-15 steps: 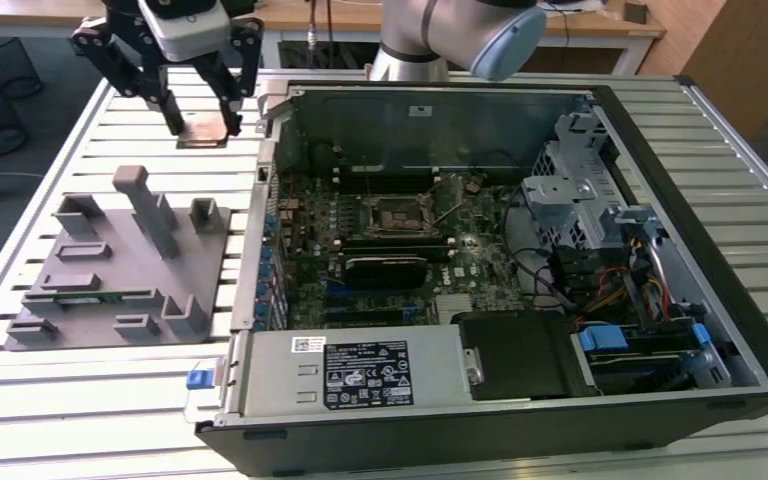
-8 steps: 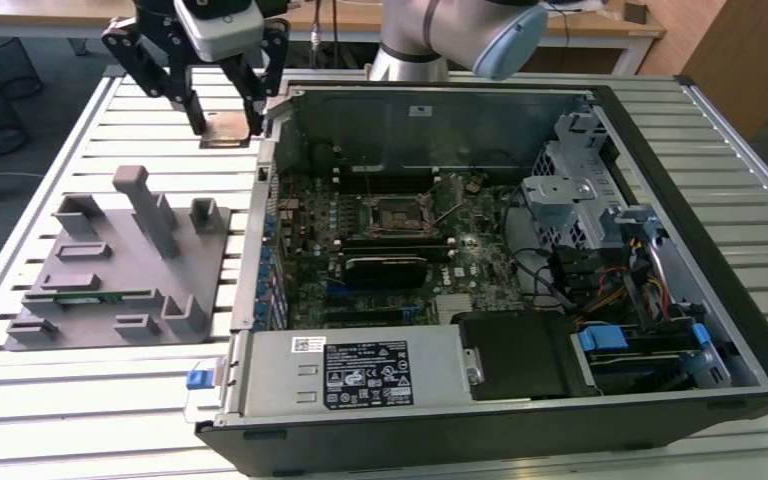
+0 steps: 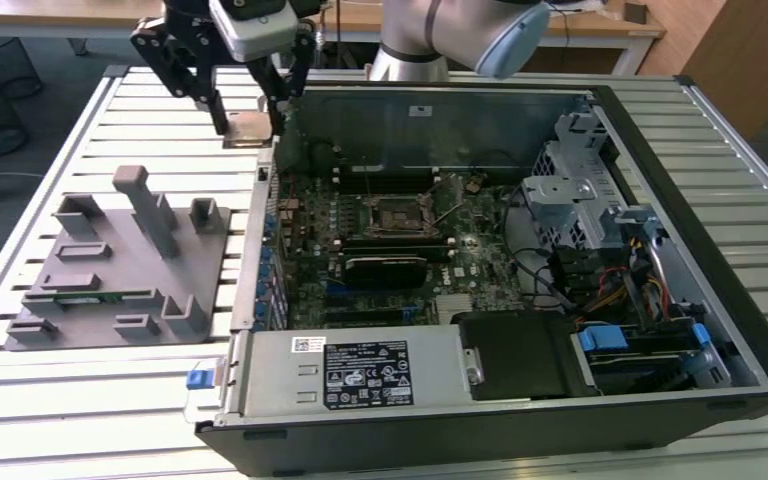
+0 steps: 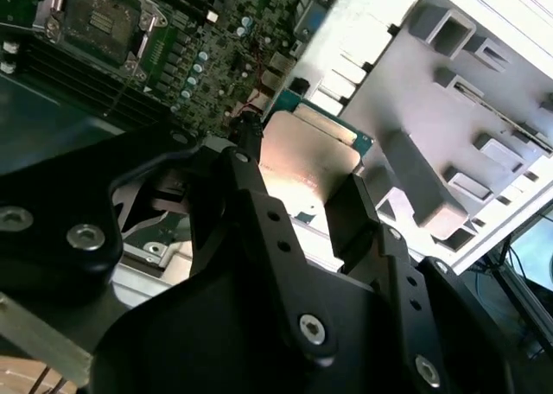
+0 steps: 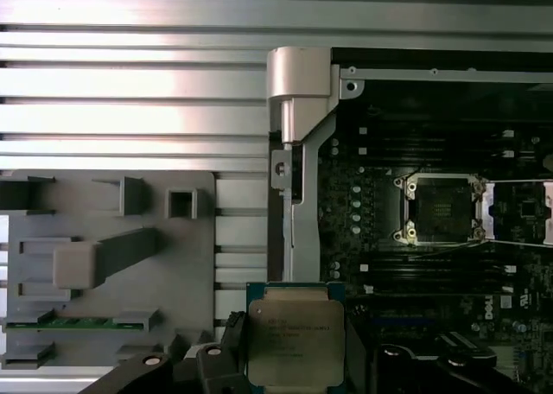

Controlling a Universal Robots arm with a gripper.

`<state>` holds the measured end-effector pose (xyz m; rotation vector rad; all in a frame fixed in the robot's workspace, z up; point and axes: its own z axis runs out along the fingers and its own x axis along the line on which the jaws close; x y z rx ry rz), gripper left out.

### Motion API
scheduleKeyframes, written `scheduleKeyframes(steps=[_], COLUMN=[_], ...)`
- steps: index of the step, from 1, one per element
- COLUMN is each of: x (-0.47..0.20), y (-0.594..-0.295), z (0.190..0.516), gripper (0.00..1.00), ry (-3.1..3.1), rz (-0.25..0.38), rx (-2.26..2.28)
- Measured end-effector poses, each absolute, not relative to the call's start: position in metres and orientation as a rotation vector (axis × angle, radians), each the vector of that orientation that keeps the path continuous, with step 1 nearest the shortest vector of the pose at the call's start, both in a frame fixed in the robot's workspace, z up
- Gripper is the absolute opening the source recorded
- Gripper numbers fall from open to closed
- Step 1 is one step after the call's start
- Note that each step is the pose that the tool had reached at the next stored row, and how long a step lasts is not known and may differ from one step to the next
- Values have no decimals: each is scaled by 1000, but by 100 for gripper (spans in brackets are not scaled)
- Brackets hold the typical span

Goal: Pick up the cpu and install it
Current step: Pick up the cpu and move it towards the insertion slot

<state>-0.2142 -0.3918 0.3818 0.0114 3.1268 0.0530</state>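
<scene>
Silver-topped cpu (image 5: 295, 342), one, clamped in one black hand (image 3: 248, 122), beside one open computer case (image 3: 518, 432)

No text legible but DELL on the motherboard, faint printed lines seen on the cpu (image 5: 295, 342) lid in the first wrist view, black label (image 3: 367, 375) and white sticker (image 3: 308, 345) borne on the grey power supply (image 3: 264, 375) at six o'clock in the exterior view, print too fine to be read
</scene>
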Motion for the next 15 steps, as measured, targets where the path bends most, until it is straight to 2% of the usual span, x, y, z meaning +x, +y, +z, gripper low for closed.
scheduleKeyframes(steps=[15], x=[-150], y=[-392], z=[382], gripper=[54], ry=[3127], rz=[53], rx=[12])
